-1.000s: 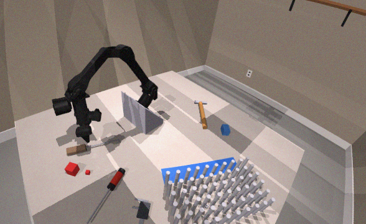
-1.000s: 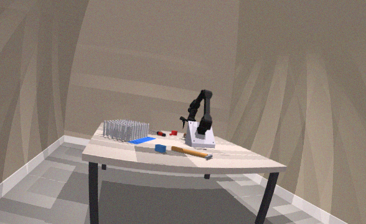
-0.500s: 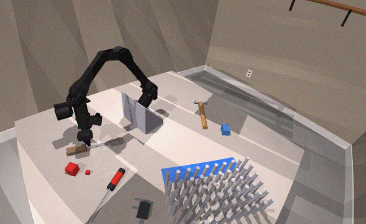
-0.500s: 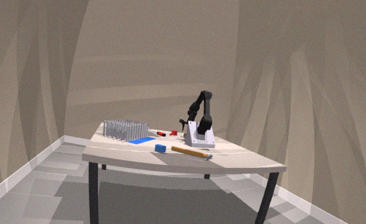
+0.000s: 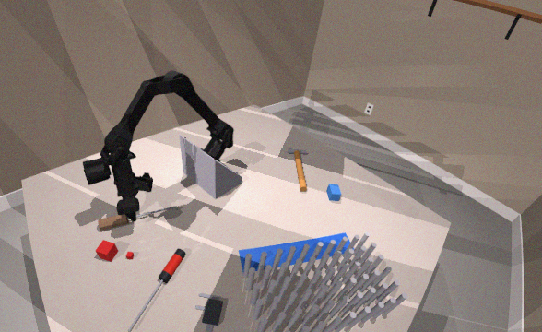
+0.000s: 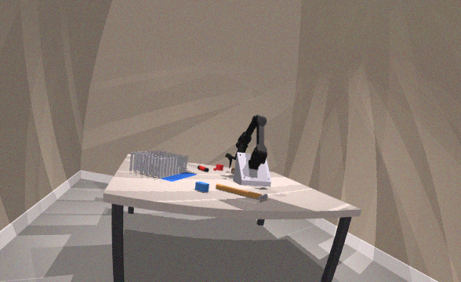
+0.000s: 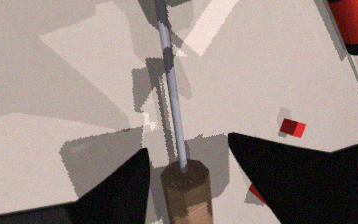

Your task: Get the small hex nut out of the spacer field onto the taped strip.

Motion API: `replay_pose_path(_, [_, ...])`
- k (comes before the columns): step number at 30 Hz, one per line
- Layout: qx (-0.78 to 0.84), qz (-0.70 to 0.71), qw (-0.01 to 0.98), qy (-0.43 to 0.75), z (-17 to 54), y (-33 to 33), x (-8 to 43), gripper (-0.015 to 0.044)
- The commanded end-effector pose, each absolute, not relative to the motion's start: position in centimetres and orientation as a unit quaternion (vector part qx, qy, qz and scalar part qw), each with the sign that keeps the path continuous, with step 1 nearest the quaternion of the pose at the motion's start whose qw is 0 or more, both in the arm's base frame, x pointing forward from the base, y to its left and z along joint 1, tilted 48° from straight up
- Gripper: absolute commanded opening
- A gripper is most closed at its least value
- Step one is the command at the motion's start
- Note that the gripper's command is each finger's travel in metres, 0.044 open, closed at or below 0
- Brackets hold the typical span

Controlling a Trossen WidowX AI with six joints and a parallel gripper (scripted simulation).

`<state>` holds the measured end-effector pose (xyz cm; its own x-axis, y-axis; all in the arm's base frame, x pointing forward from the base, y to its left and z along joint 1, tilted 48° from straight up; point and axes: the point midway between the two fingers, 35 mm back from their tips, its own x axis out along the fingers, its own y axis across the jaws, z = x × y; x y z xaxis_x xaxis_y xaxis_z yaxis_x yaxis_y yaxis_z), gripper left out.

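A tool with a brown wooden handle (image 5: 113, 222) (image 7: 187, 197) and a thin grey metal shaft (image 5: 160, 212) (image 7: 176, 107) lies on the table. My gripper (image 5: 132, 219) (image 7: 188, 146) is open and low over the front of the handle, with one finger on each side of it and a gap to both in the wrist view. The metal spacers (image 5: 317, 286) (image 6: 157, 164) stand upright in a dense field. The blue taped strip (image 5: 294, 244) (image 6: 179, 177) lies along the side of the field facing the arm's base. The hex nut cannot be made out among the spacers.
A red-handled screwdriver (image 5: 172, 266) (image 7: 356, 22), a large red cube (image 5: 107, 250), a small red cube (image 5: 129, 254) (image 7: 292, 128) and a black two-pronged object (image 5: 212, 310) are near. A hammer (image 5: 300, 171) (image 6: 240, 191) and a blue block (image 5: 334, 192) (image 6: 201, 186) lie beyond the arm's grey base (image 5: 199, 171).
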<state>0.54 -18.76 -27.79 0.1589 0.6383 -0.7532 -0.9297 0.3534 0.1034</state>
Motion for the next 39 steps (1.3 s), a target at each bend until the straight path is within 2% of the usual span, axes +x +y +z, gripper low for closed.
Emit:
replay_pose_path(1, [-0.194,0.538,0.735,0.365,-28.3,-17.6,0.4,0.0280])
replay_pose_path(5, [-0.194,0.538,0.735,0.365,-28.4,-17.4,0.4,0.0280])
replay_pose_path(16, [-0.194,0.538,0.735,0.365,-28.4,-17.4,0.4,0.0000])
replay_pose_path(24, [-0.194,0.537,0.735,0.365,-28.3,-17.5,0.4,0.0000])
replay_pose_path(32, [-0.194,0.535,0.736,0.366,-24.3,-21.8,0.9,0.0000])
replay_pose_path(39, [-0.178,0.528,0.737,0.383,-24.2,-21.8,0.9,0.0000])
